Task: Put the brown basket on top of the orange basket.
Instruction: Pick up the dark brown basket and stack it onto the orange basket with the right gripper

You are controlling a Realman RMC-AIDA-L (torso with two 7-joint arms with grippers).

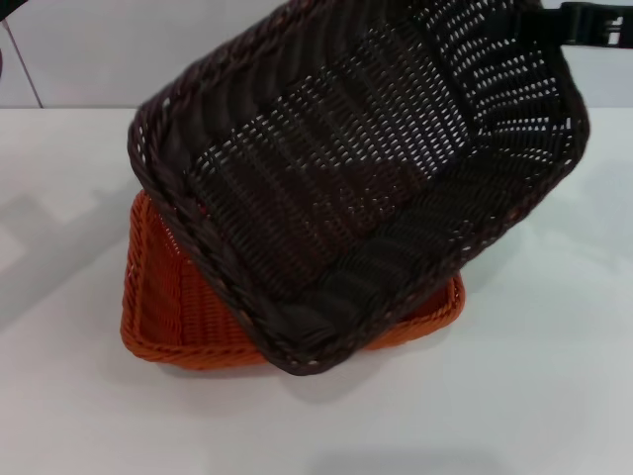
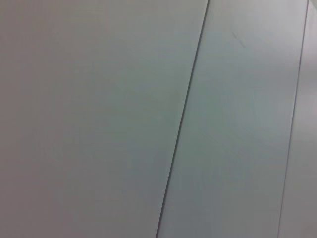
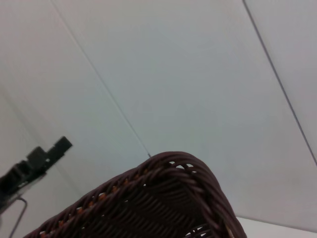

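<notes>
The brown basket [image 1: 366, 168] is tilted, its far right end raised and its near left corner low over the orange basket [image 1: 163, 307]. The orange basket stands on the white table, mostly covered by the brown one; only its left side and a strip of rim at the right [image 1: 435, 312] show. My right gripper [image 1: 572, 28] is at the brown basket's raised far right rim and holds it up. The brown basket's rim also shows in the right wrist view [image 3: 168, 198]. My left gripper is out of view; its wrist view shows only wall panels.
The white table [image 1: 554, 396] runs all around the baskets, with a white panelled wall [image 1: 79, 49] behind. A black mechanical part [image 3: 34, 163] shows far off in the right wrist view; I cannot tell what it is.
</notes>
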